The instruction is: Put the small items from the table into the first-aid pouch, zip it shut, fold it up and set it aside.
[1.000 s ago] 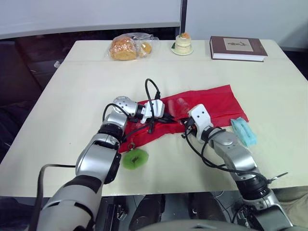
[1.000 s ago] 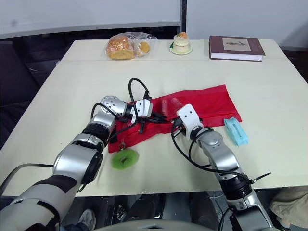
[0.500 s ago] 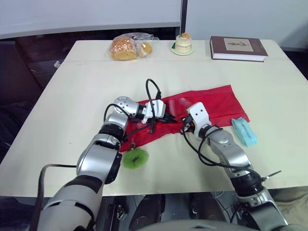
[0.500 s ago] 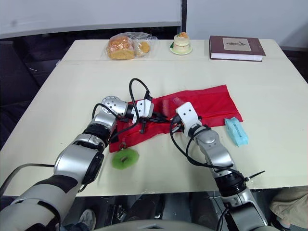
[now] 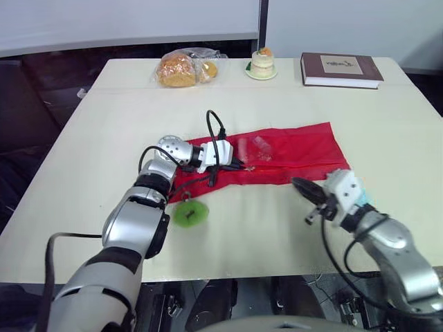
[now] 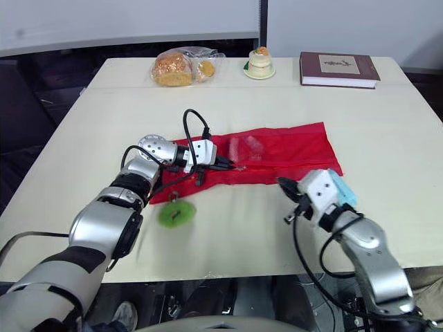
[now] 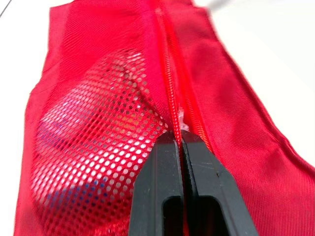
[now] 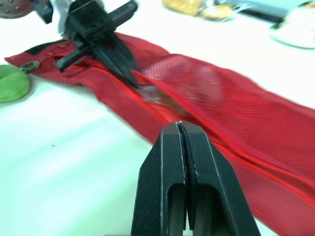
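**Pouch flat mid-table, left gripper on the zip line**

Nearest, lower right of the head views: right gripper [image 5: 299,185] held above bare table [image 5: 249,235], just short of the pouch's near edge. Its two black fingers are pressed together with nothing between them, as its own wrist view shows.

Right behind that gripper's white housing: a light blue packet [image 6: 339,187], mostly covered, lying beside the pouch's right-hand corner.

Lower left of centre: a green fluffy tag [image 5: 189,214] on the table, just off the pouch's near left corner. It seems to hang on a small ring; the link is too small to tell.

Centre: red first-aid pouch [image 5: 297,155] spread flat, running from left to right. Contents show through a mesh pocket [image 7: 98,142]; they are blurred and cannot be identified.

Left gripper [image 5: 243,166] lies low over the left half of the pouch. Its fingers [image 7: 162,162] are closed tight on the zip line, with a small pale bit at the tips. I cannot tell whether that is the pull.

Far edge, top of frame: a bread bag [image 5: 181,68], a small cake on a plate [image 5: 261,63] and a brown book [image 5: 340,69], all well apart from the pouch.
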Controlling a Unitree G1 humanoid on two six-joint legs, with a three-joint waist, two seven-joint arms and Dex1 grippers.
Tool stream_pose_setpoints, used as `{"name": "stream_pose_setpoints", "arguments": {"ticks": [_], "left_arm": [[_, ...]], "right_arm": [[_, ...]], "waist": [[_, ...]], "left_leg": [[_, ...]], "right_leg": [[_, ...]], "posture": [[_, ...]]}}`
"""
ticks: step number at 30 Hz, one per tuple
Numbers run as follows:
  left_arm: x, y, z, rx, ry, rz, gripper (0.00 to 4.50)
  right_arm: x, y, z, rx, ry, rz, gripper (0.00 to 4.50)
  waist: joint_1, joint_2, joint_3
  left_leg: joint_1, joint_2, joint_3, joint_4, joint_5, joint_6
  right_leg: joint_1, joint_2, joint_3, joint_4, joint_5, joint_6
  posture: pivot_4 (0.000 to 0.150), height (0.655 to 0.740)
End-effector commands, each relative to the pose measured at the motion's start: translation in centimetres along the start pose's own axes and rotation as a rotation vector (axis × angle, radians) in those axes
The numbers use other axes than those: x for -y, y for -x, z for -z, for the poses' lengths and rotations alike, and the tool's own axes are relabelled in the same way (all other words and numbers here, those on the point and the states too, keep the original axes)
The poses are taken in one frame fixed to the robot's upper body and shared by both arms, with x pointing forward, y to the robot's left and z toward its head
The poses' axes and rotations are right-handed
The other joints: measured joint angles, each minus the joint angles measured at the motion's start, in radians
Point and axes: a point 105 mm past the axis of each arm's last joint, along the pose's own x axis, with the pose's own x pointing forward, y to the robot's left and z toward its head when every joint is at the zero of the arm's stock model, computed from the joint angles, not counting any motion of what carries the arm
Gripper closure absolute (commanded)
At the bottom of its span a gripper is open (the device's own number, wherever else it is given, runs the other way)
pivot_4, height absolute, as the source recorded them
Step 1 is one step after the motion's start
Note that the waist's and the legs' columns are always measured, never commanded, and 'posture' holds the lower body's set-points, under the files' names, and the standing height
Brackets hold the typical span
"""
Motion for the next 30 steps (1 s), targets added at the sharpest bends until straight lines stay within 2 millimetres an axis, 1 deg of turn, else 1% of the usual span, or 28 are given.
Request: {"name": "stream_pose_setpoints", "arguments": {"ticks": [1,3,5,7,9,11,12,13,14,15,20,22,23,24,25,26,27,28,30], "left_arm": [[-1.1,1.4,0.3,-0.029,0.002,-0.054,4.50],[-0.9,1.9,0.5,-0.033,0.009,-0.050,4.50],[-0.8,2.3,0.7,-0.038,0.014,-0.048,4.50],[-0.8,2.9,1.0,-0.051,0.022,-0.055,4.50],[-0.9,3.5,1.3,-0.061,0.034,-0.063,4.50],[-0.9,3.8,1.5,-0.071,0.039,-0.064,4.50],[-0.9,3.9,1.5,-0.074,0.042,-0.063,4.50],[-0.9,4.0,1.6,-0.078,0.046,-0.063,4.50],[-0.9,4.1,1.7,-0.080,0.048,-0.064,4.50],[-0.9,4.2,1.7,-0.082,0.050,-0.066,4.50],[-1.3,4.5,1.7,-0.079,0.102,-0.075,4.50],[-2.0,4.7,1.5,-0.080,0.102,-0.113,3.87],[-2.2,4.9,1.3,-0.075,0.100,-0.119,3.43],[-2.3,5.0,1.1,-0.063,0.106,-0.118,3.09],[-2.4,5.2,0.8,-0.047,0.108,-0.106,2.57],[-2.4,5.2,0.5,-0.030,0.110,-0.093,2.21],[-2.4,5.2,0.0,-0.002,0.119,-0.077,1.90],[-2.4,5.2,-0.4,0.024,0.125,-0.064,1.68],[-2.6,4.8,-1.6,0.084,0.118,-0.042,0.76]], "right_arm": [[0.6,2.9,-2.7,0.098,0.013,-0.016,4.46],[0.8,4.5,-2.9,0.096,-0.030,-0.027,4.46],[1.1,5.9,-3.3,0.093,-0.051,-0.031,3.94],[1.6,7.7,-3.9,0.090,-0.047,-0.028,3.58],[1.7,9.0,-4.5,0.084,-0.041,-0.039,2.62],[1.6,9.7,-4.8,0.078,-0.046,-0.054,1.75],[1.8,10.0,-5.0,0.079,-0.039,-0.052,1.10],[2.0,10.3,-5.3,0.082,-0.031,-0.049,0.96],[2.3,10.6,-5.5,0.083,-0.024,-0.044,0.20],[2.4,10.7,-5.6,0.084,-0.019,-0.042,0.09],[2.9,10.8,-5.7,0.079,0.001,-0.027,0.09],[2.8,10.6,-5.7,0.082,0.002,-0.029,0.00],[2.8,10.5,-5.7,0.084,0.004,-0.029,0.00],[2.8,10.5,-5.7,0.086,0.006,-0.028,0.00],[2.8,10.4,-5.7,0.088,0.006,-0.026,0.00],[2.8,10.4,-5.7,0.089,0.005,-0.026,0.00],[2.7,10.4,-5.7,0.092,0.002,-0.027,0.00],[2.6,10.3,-5.7,0.093,-0.002,-0.028,0.00],[2.5,10.3,-5.6,0.095,-0.006,-0.027,0.00]], "waist": [[0.001,0.000,0.000],[0.001,0.000,0.000],[0.000,0.000,0.000],[0.002,0.000,0.000],[0.002,-0.002,0.001],[0.002,-0.002,0.001],[0.002,-0.002,0.001],[0.002,-0.002,0.001],[0.002,-0.002,0.001],[0.003,-0.002,0.001],[0.003,-0.002,0.001],[0.003,-0.002,0.001],[0.003,-0.002,0.001],[0.003,-0.002,0.001],[0.003,-0.002,0.001],[0.003,-0.002,0.001],[0.004,-0.002,0.001],[0.005,-0.002,0.001],[0.006,-0.002,0.001]], "left_leg": [[0.000,0.000,0.000,0.000,0.000,0.000],[0.000,0.000,0.000,0.000,0.000,0.000],[0.001,0.001,0.000,0.000,-0.002,0.003],[0.001,0.001,0.000,0.000,-0.002,0.004],[0.001,0.001,0.000,0.000,-0.002,0.004],[0.001,0.001,0.000,0.000,-0.002,0.004],[0.001,0.001,0.000,0.000,-0.002,0.004],[0.002,0.001,0.000,0.000,-0.002,0.004],[0.003,0.001,0.000,0.000,-0.002,0.004],[0.003,0.001,0.000,0.000,-0.003,0.004],[0.003,0.001,-0.001,0.000,-0.003,0.005],[0.003,0.001,-0.001,0.000,-0.003,0.005],[0.003,0.001,-0.001,0.000,-0.003,0.005],[0.003,0.001,-0.001,0.000,-0.003,0.005],[0.003,0.001,-0.001,0.000,-0.003,0.005],[0.003,0.001,-0.001,0.000,-0.003,0.005],[0.003,0.001,-0.001,0.000,-0.003,0.005],[0.003,0.001,-0.001,0.000,-0.003,0.004],[0.003,0.001,-0.001,0.001,-0.003,0.004]], "right_leg": [[0.000,0.000,0.000,0.000,0.000,0.000],[0.000,0.000,0.000,0.000,0.000,0.000],[0.001,0.000,0.000,0.000,0.000,0.000],[0.001,0.000,0.000,0.000,0.000,0.000],[0.002,0.000,0.000,-0.001,0.000,0.000],[0.002,0.000,0.000,-0.001,0.000,0.000],[0.002,0.000,0.000,-0.001,0.000,0.000],[0.003,0.000,0.000,-0.001,0.000,0.000],[0.004,0.000,-0.001,-0.001,0.000,0.000],[0.005,0.000,-0.001,-0.002,0.000,0.000],[0.005,0.000,-0.002,-0.002,0.000,0.000],[0.005,0.000,-0.002,-0.002,0.000,0.000],[0.005,0.000,-0.002,-0.002,0.000,0.000],[0.005,0.000,-0.002,-0.002,0.000,0.000],[0.005,0.000,-0.002,-0.002,0.000,0.000],[0.005,0.000,-0.002,-0.002,0.000,0.000],[0.005,0.000,-0.002,-0.002,0.000,0.000],[0.005,0.000,-0.002,-0.002,0.000,0.000],[0.006,0.000,-0.002,-0.003,0.000,0.000]], "posture": [[0.150,0.7289],[0.150,0.7289],[0.150,0.7289],[0.150,0.7289],[0.150,0.7289],[0.150,0.7289],[0.150,0.7289],[0.150,0.7289],[0.150,0.7289],[0.150,0.7289],[0.150,0.7289],[0.150,0.7289],[0.150,0.7289],[0.150,0.7289],[0.150,0.7289],[0.150,0.7289],[0.150,0.7289],[0.150,0.7289],[0.150,0.7289]]}}
